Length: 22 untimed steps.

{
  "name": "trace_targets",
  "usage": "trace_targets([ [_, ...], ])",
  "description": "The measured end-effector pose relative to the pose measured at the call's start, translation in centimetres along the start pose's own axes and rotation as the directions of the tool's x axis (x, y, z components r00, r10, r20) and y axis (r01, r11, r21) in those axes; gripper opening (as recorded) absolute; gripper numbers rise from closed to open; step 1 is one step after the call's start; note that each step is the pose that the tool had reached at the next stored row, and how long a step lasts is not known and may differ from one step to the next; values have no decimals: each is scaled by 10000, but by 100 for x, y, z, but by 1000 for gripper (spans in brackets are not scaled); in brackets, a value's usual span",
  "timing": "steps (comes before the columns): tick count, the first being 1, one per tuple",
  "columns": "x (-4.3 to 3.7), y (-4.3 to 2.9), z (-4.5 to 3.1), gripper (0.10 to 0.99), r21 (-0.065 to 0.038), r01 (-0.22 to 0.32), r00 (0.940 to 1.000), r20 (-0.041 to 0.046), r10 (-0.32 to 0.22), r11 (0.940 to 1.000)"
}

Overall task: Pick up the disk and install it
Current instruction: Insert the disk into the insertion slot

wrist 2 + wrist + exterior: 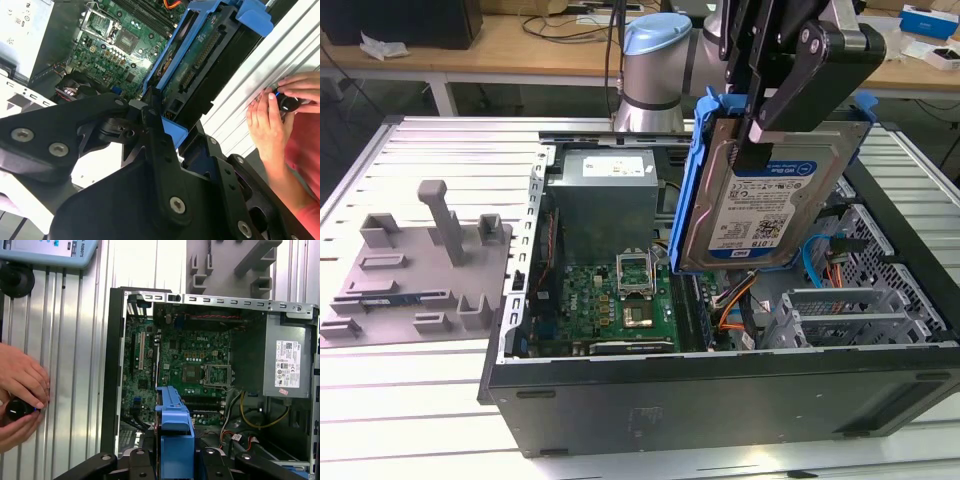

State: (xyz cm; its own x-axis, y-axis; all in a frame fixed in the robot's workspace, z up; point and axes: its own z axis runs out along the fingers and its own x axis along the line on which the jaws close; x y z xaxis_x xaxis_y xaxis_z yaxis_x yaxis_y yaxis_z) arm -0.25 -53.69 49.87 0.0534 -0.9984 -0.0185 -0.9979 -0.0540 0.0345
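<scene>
Now the claw grips the disk and holds it up in the air. The disk stands on its edge, a little tilted. Its white-and-blue label faces the exterior view. Its blue frame runs around its sides. One black finger presses on the label side near the top. The other finger is hidden behind the disk, so it probably presses on the back.

The disk hangs over the open computer case, above the part on the exterior view's right. It touches nothing below it. Under it are orange cables and a grey metal cage. The green board lies flat in the middle of the case, next to the grey power box. A grey plastic stand sits on the metal table, beside the case on the exterior view's left.

In both wrist views, a person's hands rest on the table beside the case, around a small black knob.
</scene>
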Motion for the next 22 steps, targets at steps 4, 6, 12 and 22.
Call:
trace_targets([
  [4, 0, -1, 2, 369, 0, 0, 10000, 2, 0, 10000],
  [6, 0, -2, 2, 369, 117, 5, 10000, 78, -6, 9999],
  [12, 2, -4, 58, 369, 158, -631, 9979, 131, 629, 9979],
  [22, 2, -5, 72, 369, 162, -948, 9954, 142, 946, 9954],
])
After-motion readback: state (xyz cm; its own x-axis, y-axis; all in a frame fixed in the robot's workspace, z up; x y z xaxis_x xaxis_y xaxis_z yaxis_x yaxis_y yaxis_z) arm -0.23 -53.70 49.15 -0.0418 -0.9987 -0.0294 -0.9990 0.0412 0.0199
